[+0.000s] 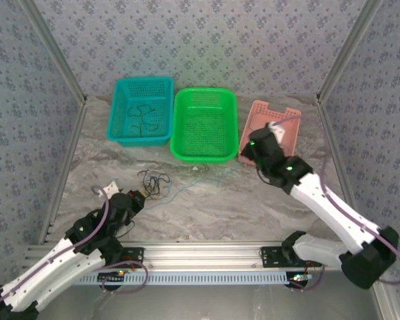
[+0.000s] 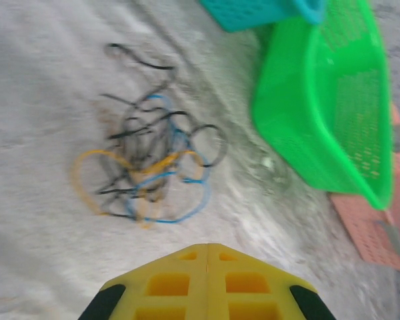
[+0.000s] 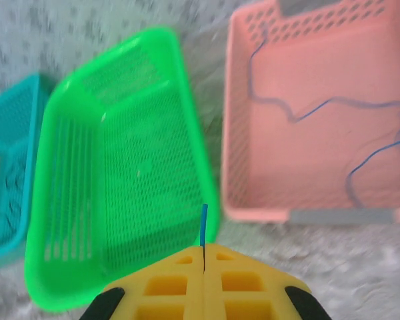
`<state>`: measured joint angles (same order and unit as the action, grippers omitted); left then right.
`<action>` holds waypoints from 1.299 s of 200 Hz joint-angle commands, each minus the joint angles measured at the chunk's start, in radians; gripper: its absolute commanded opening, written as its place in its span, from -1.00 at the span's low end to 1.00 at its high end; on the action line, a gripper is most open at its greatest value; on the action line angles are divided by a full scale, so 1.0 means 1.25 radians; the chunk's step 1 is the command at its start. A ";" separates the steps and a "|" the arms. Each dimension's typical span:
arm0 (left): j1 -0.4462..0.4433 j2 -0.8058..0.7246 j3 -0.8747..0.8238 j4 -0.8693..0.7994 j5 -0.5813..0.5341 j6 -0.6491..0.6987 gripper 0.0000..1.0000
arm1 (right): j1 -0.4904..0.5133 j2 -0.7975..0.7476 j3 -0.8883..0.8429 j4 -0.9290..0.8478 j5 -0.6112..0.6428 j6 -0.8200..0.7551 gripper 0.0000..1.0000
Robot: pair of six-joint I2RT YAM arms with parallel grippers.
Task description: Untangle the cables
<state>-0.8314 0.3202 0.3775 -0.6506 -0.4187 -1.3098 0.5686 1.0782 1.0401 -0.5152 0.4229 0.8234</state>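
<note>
Overhead and close wrist views share green basket point(image 1: 204, 125).

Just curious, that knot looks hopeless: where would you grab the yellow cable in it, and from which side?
The yellow cable, at its wide loop bulging left out of the tangle in the left wrist view. There it lies alone, flat on the table, so come straight down and pinch across the strand.
</note>
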 commanded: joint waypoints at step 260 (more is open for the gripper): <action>-0.039 0.295 0.228 0.287 0.107 0.053 -1.00 | 0.358 0.207 -0.134 0.146 -0.115 0.072 -0.10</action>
<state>-0.8734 0.6617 0.6178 -0.2993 -0.2611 -1.3071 0.8734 1.2358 0.9073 -0.3714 0.1318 0.8082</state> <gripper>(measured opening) 0.044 0.425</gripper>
